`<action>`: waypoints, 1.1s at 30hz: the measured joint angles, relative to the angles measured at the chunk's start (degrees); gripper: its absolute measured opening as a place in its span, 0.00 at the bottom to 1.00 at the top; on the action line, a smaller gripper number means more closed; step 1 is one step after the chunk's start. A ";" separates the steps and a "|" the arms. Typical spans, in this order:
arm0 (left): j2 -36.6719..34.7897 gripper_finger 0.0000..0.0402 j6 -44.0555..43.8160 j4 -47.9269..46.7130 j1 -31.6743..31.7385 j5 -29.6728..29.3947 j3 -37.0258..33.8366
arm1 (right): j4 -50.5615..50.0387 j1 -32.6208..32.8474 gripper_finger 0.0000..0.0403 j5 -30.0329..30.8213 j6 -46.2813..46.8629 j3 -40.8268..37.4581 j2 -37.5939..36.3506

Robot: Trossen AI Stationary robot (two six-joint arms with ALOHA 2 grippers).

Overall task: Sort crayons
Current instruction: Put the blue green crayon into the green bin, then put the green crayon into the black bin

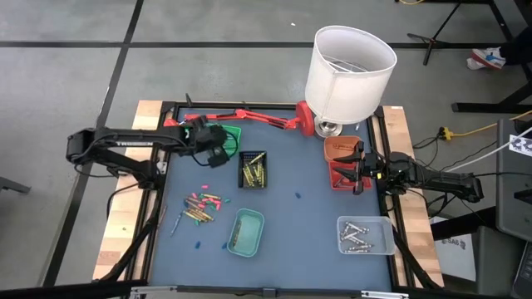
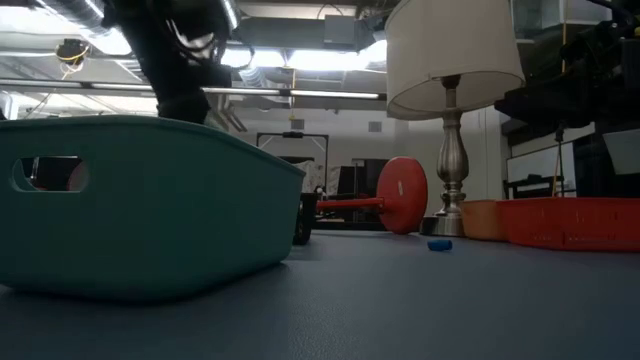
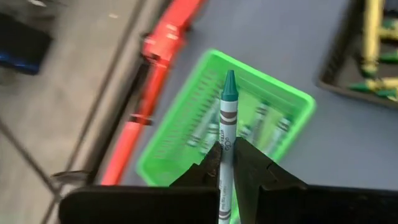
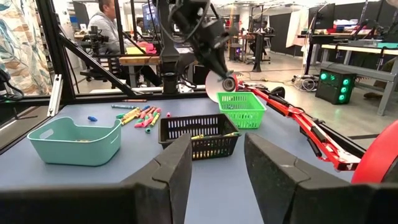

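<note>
Left wrist view: the left pincer (image 3: 227,163) is closed tight on a green crayon (image 3: 228,118), tip pointing out over the green tray (image 3: 180,124), which holds a few more crayons. In the high view that pincer (image 1: 218,154) hangs at the tabletop's (image 1: 291,158) far left, beside the black tray (image 1: 253,169). A loose pile of crayons (image 1: 202,206) lies nearer the front. The right pincer (image 1: 359,170) waits partly open and empty by the red tray (image 1: 339,176).
</note>
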 joint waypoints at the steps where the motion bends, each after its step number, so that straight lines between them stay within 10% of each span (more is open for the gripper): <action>1: 0.79 0.02 0.38 0.03 0.49 1.80 0.00 | 0.00 0.00 0.37 0.00 0.02 0.00 0.02; 20: 7.62 0.28 -0.74 0.21 4.00 5.37 0.00 | 0.00 0.00 0.37 0.00 0.02 0.00 0.02; 33: 7.16 0.27 -2.34 -0.32 1.65 29.11 0.00 | 0.00 0.00 0.37 0.00 0.02 0.00 0.02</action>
